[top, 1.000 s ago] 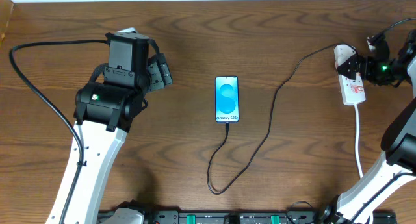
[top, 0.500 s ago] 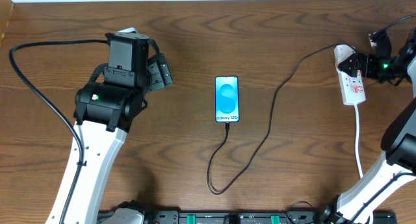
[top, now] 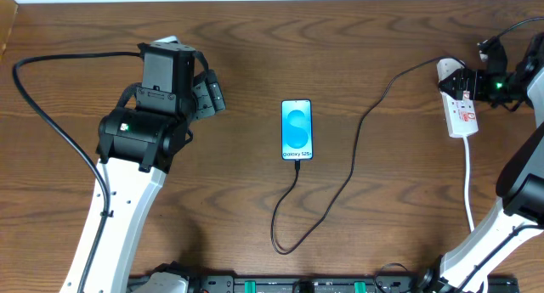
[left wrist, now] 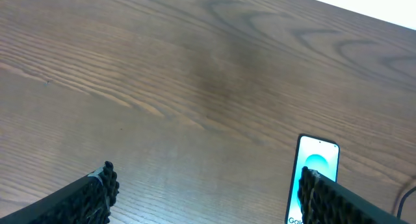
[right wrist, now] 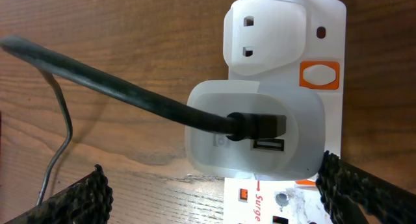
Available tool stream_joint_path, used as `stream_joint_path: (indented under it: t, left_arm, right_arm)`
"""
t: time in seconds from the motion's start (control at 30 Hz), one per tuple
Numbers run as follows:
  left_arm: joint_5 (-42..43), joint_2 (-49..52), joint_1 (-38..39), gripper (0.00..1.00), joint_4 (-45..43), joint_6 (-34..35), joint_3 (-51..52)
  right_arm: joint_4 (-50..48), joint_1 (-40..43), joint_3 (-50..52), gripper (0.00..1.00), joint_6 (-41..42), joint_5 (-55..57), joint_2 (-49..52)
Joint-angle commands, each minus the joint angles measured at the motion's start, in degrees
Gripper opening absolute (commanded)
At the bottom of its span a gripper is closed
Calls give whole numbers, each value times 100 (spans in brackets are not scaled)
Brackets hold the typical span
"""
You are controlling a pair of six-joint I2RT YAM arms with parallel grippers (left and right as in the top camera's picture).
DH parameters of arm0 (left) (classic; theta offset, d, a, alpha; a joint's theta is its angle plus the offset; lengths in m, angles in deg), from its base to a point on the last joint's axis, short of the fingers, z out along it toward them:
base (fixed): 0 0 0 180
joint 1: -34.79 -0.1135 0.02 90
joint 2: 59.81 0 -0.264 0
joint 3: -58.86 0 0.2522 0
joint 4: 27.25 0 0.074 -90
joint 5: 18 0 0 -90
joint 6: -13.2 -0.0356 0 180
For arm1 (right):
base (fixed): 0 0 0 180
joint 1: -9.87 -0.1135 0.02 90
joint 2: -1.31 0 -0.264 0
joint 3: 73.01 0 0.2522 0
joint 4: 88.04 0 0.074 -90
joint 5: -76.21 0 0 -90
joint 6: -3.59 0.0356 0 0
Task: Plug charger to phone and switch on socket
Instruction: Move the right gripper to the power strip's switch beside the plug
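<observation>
The phone (top: 297,129) lies flat mid-table with its cyan screen lit, and it also shows in the left wrist view (left wrist: 316,175). The charger (top: 348,170), a thin black cable, meets the phone's near edge, loops toward me, then runs right to a white adapter (right wrist: 257,130) in the socket (top: 460,109). An orange button (right wrist: 320,74) sits on the socket's face (right wrist: 286,29). My right gripper (top: 469,79) hovers open above the socket's far end (right wrist: 214,188). To the left of the phone, my left gripper (top: 209,94) is open and holds nothing (left wrist: 208,188).
The socket's white cord (top: 468,178) runs toward the near edge past the right arm's base. A thick black cable (top: 51,115) arcs round the left arm. A pale wall edge borders the far side of the wooden table (top: 255,38).
The right gripper has shifted slightly farther over the socket's end. The left arm, the phone and the charger have not moved.
</observation>
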Motion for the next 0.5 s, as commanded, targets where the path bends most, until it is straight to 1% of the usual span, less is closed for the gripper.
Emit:
stream_joint_path:
  t: [0.0,0.47]
  left_arm:
    - [-133,-13,7,90,17,-74,-37]
    - [-133,-13,7,90,17,-74,-37]
  right_arm:
    - [13,-52,96,99,-22,-107,24]
    - [28,-52,229,99,107,-109,31]
